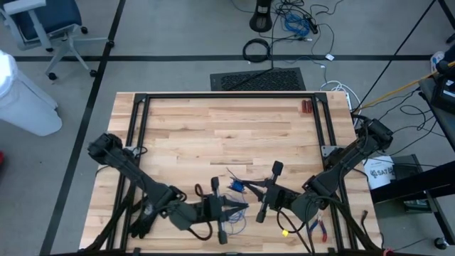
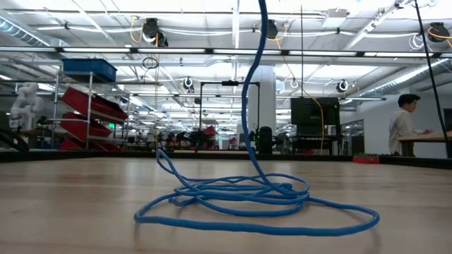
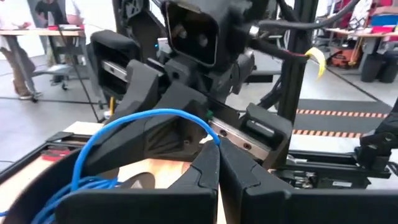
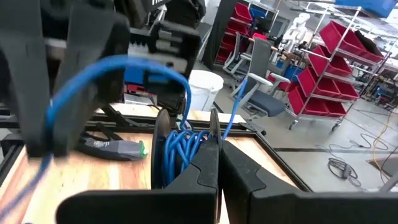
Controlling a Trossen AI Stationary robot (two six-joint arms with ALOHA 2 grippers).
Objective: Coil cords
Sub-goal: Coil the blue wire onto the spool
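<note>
The cords are one thin blue wire. Part of it lies in loose loops [image 2: 254, 201] on the wooden table near its front edge, and one strand [image 2: 248, 92] rises from them out of the top of the low view. Above the loops, a small coil of several turns [image 1: 236, 187] hangs at the tips of my right gripper [image 1: 247, 189], which is shut. My left gripper [image 1: 242, 207] comes level from the table's left, tips close to the right gripper's, and is shut on a strand. From it the wire arches [image 3: 124, 124] over to a bunch of strands [image 3: 62, 193]. My left gripper pinches a single strand of the blue wire [image 3: 216, 139] between its two fingertips, coming level from the table's left. The strand arches away from the tips, slack and clear of the table. My right gripper is shut with the small blue coil [image 4: 180, 149] right at its fingertips, coming level from the table's right. Its fingers pinch the rim of the black spool that the coil is wound on. The coil hangs clear of the table, and one strand [image 4: 235, 106] runs up from it.
Red-handled pliers [image 1: 320, 227] lie near the front right, under the right arm, and a small yellow tag is on that arm's cable. A black glove [image 1: 142, 220] lies at the front left. A small red thing [image 1: 306, 107] sits at the far right. A black frame [image 1: 227, 96] borders the table.
</note>
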